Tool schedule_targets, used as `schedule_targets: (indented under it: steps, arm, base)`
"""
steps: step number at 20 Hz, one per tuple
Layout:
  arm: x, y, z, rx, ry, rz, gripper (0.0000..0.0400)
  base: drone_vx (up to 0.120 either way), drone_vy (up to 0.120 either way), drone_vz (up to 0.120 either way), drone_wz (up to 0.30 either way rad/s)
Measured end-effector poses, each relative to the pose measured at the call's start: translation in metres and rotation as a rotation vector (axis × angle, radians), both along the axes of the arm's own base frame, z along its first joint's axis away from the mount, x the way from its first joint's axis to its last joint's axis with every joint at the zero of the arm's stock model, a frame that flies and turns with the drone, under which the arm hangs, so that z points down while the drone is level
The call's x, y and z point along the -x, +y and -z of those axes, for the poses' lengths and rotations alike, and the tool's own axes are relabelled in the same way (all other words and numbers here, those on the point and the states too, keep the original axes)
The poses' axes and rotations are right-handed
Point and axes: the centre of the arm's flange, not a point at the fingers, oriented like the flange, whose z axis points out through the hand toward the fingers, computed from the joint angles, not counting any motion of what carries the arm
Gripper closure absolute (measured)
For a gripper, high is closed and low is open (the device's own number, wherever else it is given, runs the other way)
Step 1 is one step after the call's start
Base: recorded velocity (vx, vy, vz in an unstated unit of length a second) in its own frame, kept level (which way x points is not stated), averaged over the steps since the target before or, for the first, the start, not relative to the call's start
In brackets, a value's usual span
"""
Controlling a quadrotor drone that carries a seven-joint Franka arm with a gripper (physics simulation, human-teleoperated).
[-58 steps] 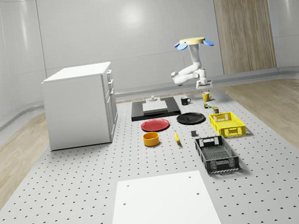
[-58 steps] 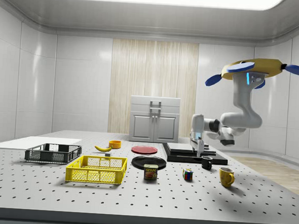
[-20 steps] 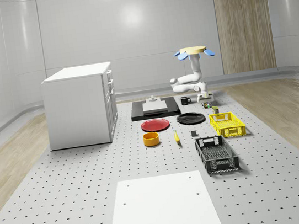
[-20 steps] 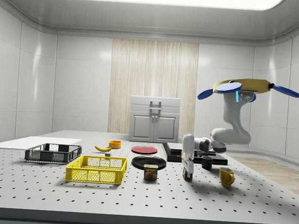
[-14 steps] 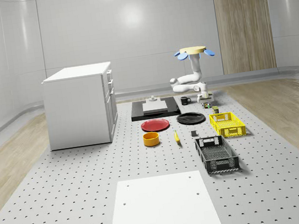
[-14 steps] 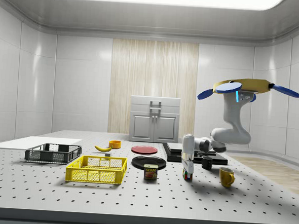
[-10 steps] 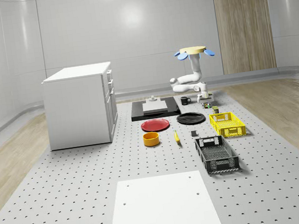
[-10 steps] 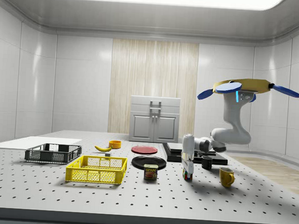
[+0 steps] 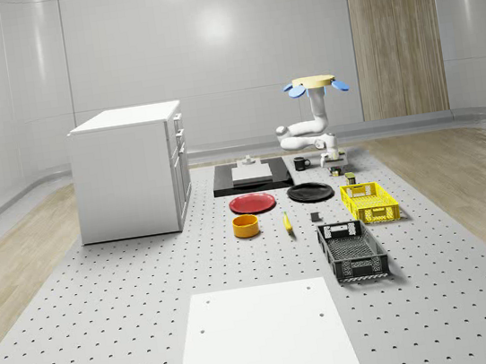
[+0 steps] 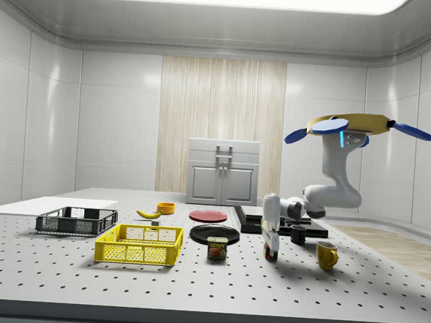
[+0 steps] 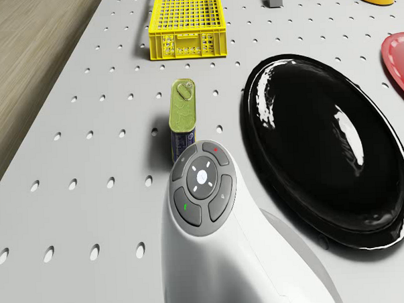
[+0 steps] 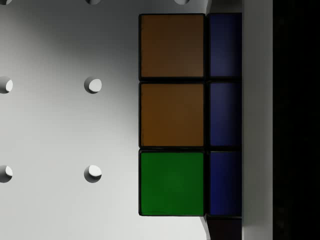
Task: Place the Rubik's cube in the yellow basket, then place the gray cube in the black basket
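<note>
The Rubik's cube (image 12: 172, 115) shows orange and green tiles on top and a blue side. It sits on the perforated table beside the tin can (image 11: 182, 119). My gripper (image 10: 271, 250) is open and points straight down, low around the cube (image 10: 269, 254). One dark finger (image 12: 295, 120) stands next to the blue side. The drone (image 10: 357, 126) hovers above the table's far end, behind the gripper. The yellow basket (image 9: 370, 201) lies nearer the camera than the gripper (image 9: 337, 167). The black basket (image 9: 352, 249) is nearer still. The small gray cube (image 9: 315, 217) lies left of the yellow basket.
A black plate (image 11: 329, 146) lies close beside the can. A yellow mug (image 10: 326, 255) and a dark mug (image 10: 298, 234) stand near the gripper. Farther off are a red plate (image 9: 252, 202), an orange bowl (image 9: 246, 226), a banana (image 9: 287, 223), a black slab (image 9: 251, 176) and a white cabinet (image 9: 131, 170).
Since 2.9 s ago the drone has come down and the gripper has moved over the Rubik's cube. In the last half second the gripper has sunk a little lower around the cube.
</note>
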Motion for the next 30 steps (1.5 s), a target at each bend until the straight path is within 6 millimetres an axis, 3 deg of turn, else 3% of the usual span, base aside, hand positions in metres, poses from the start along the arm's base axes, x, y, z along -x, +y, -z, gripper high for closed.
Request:
schedule_targets:
  steps: [6,14,26,30]
  arm:
    - [0.000,0.000,0.010,0.000,0.000,0.000,0.0074]
    - [0.000,0.000,0.035,0.000,0.000,0.000,0.0075]
    - [0.000,0.000,0.042,0.000,0.000,0.000,0.0075]
    - [0.000,0.000,0.042,0.000,0.000,0.000,0.0075]
  base:
    - [0.000,0.000,0.000,0.000]
    - [0.000,0.000,0.120,0.000]
    - [0.120,0.000,0.120,0.000]
    - [0.120,0.000,0.000,0.000]
